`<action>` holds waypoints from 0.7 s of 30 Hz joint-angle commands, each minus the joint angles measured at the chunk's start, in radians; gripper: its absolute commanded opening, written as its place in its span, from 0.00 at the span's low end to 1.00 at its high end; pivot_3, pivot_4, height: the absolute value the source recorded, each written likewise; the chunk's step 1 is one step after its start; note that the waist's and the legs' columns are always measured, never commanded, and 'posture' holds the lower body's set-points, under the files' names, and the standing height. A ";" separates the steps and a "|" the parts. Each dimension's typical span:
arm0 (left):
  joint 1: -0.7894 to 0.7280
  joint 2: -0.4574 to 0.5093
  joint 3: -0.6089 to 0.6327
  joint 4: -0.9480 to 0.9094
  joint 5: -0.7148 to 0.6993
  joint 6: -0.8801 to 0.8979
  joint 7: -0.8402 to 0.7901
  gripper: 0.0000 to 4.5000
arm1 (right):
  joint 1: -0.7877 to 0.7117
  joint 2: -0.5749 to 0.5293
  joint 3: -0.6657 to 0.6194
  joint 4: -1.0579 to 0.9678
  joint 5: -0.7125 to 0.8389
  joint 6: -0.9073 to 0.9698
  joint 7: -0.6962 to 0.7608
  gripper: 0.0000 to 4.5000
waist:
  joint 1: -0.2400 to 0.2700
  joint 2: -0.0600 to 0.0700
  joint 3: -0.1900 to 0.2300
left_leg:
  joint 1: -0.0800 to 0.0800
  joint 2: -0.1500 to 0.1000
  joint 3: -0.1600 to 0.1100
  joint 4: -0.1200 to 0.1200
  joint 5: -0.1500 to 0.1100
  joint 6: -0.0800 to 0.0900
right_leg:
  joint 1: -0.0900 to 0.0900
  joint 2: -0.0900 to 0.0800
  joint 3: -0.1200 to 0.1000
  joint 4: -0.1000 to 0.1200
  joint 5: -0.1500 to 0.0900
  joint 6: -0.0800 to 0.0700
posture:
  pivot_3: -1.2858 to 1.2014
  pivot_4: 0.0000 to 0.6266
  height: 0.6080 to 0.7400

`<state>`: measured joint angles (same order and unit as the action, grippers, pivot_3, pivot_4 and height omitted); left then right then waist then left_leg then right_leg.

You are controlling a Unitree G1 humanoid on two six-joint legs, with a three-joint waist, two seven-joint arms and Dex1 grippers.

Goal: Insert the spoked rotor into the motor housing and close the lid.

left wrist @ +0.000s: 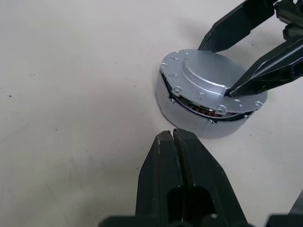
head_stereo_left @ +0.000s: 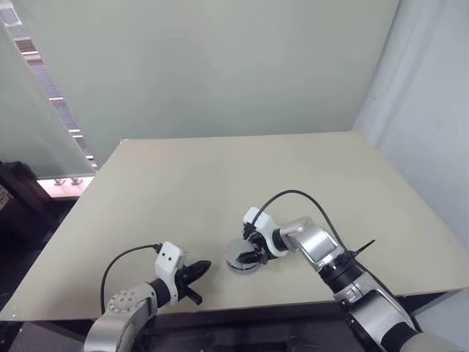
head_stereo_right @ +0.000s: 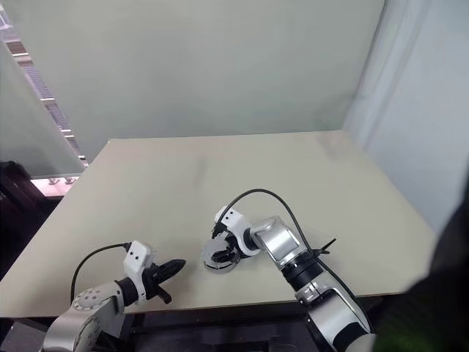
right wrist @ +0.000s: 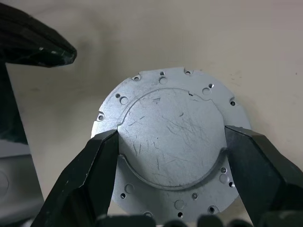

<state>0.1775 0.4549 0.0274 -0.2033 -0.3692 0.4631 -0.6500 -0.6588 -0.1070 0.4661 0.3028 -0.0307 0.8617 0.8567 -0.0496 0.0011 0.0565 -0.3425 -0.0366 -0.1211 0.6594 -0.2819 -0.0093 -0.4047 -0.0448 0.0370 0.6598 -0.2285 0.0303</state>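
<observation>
lid (left wrist: 208, 78): sits on the motor housing (left wrist: 189, 116), slightly askew, copper windings show in a gap on one side
housing: on tabletop (head_stereo_left: 220, 176), near front edge
step tip: probably press lid level, line up rim holes before letting go
right hand (right wrist: 170, 153): wide, fingers grasping lid's raised centre
left hand (left wrist: 176, 142): clenched, empty, just beside housing
</observation>
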 commanded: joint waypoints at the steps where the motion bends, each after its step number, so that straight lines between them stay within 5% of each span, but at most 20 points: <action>1: -0.009 -0.002 0.019 -0.013 -0.006 -0.018 0.002 0.00 | -0.001 0.013 0.013 -0.023 -0.004 0.003 -0.041 0.73 | 0.000 0.000 0.000 | 0.000 0.000 0.000 0.000 0.000 0.000 | 0.000 0.000 0.000 0.000 0.000 0.000 | 0.52 0.00 1.00; 21: 0.005 -0.010 0.059 0.007 -0.017 -0.034 0.012 0.00 | 0.013 0.033 0.127 0.026 -0.056 0.068 -0.165 0.73 | -0.002 0.003 -0.009 | 0.003 0.013 0.004 0.000 0.001 -0.002 | 0.000 0.013 0.000 0.000 0.000 -0.001 | 0.52 0.00 1.00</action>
<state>0.1874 0.4356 0.0534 -0.1899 -0.3717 0.4512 -0.6358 -0.6578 -0.0713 0.5644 0.2863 -0.0639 0.8952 0.7123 -0.0512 0.0040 0.0479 -0.3393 -0.0240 -0.1172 0.6599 -0.2810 -0.0114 -0.4043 -0.0315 0.0366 0.6602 -0.2292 0.0282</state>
